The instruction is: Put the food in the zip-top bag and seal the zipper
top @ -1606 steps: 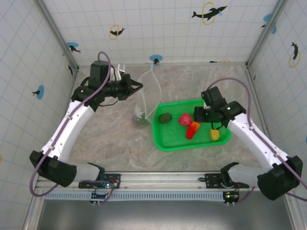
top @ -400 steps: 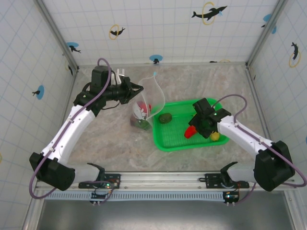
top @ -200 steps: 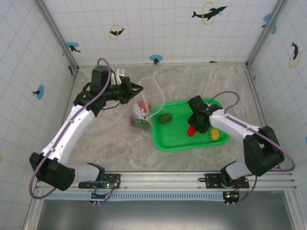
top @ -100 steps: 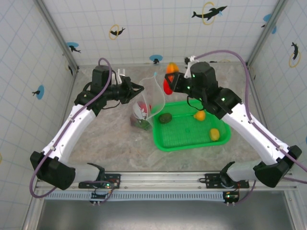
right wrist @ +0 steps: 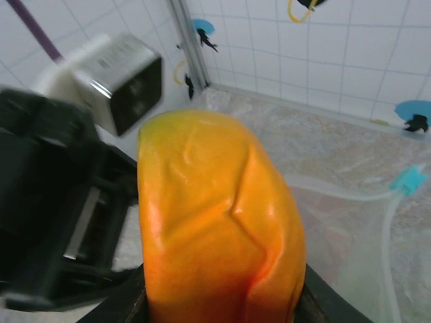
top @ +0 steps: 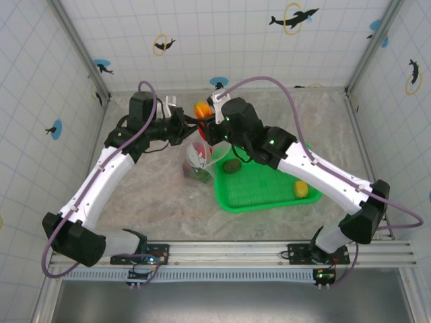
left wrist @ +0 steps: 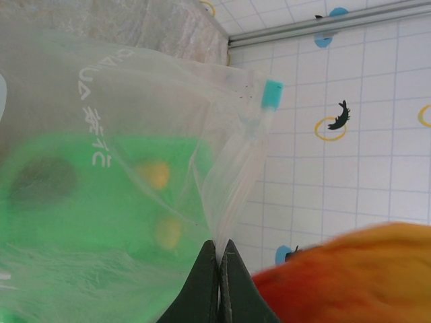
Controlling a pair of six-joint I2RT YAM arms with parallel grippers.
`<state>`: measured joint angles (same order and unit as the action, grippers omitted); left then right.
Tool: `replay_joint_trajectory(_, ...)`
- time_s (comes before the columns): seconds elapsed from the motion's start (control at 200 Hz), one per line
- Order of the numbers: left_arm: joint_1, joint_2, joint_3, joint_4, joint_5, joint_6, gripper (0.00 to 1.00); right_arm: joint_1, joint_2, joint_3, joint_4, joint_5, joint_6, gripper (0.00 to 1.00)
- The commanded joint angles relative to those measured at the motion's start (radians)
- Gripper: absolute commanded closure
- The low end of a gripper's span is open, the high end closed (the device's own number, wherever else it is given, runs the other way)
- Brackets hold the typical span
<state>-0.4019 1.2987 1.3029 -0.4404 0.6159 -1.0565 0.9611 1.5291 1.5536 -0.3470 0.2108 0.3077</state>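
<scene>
Mid-loading, held the orange-red plastic toy fruit (top: 201, 110) clamped in the right gripper (top: 206, 121) just over the clear crinkly zip-top bag (left wrist: 121, 101) pinched by the left gripper (left wrist: 219, 259), jaws closed; next called for lowering inside, then release.

Bright, even light; shadows on the table (top: 155, 195) are faint. The overhead view is sharp. In the wrist views the close orange food (right wrist: 215, 222) blurs, and the zip-top bag (left wrist: 135, 101) hazes what lies behind.
</scene>
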Motion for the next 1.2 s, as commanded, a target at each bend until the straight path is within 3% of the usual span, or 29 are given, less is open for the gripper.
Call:
replay_joint_trajectory(0.0, 0.008, 0.004, 0.009, 0.028, 0.018, -0.017, 1.0, 0.004, -0.049, -0.091, 0.093, 0.088, -0.021, 0.6)
replay_joint_trajectory(0.25, 0.007, 0.002, 0.008, 0.033, 0.022, -0.019, 1.0, -0.004, -0.077, -0.203, 0.132, 0.083, 0.021, 0.58)
replay_joint_trajectory(0.38, 0.006, 0.002, 0.007, 0.034, 0.023, -0.015, 1.0, -0.011, -0.075, -0.191, 0.127, 0.072, 0.03, 0.41)
replay_joint_trajectory(0.525, 0.007, 0.004, 0.007, 0.033, 0.024, -0.012, 1.0, -0.019, -0.08, -0.153, 0.103, 0.056, 0.036, 0.34)
replay_joint_trajectory(0.706, 0.007, 0.002, 0.025, 0.014, 0.012, -0.01, 1.0, -0.018, -0.118, -0.08, 0.107, 0.018, 0.017, 0.38)
replay_joint_trajectory(0.821, 0.01, -0.008, 0.051, -0.036, -0.011, -0.009, 1.0, -0.031, -0.174, -0.062, 0.114, 0.066, 0.041, 0.43)
replay_joint_trajectory(0.986, 0.011, -0.009, 0.097, -0.124, 0.015, -0.009, 1.0, -0.161, -0.234, -0.117, -0.014, 0.058, 0.184, 0.47)
replay_joint_trajectory(1.096, 0.014, -0.008, 0.156, -0.221, 0.027, 0.017, 1.0, -0.263, -0.273, -0.226, -0.088, -0.059, 0.271, 0.47)
replay_joint_trajectory(1.196, 0.015, 0.009, 0.254, -0.35, 0.006, 0.059, 1.0, -0.294, -0.282, -0.323, -0.135, -0.12, 0.316, 0.47)
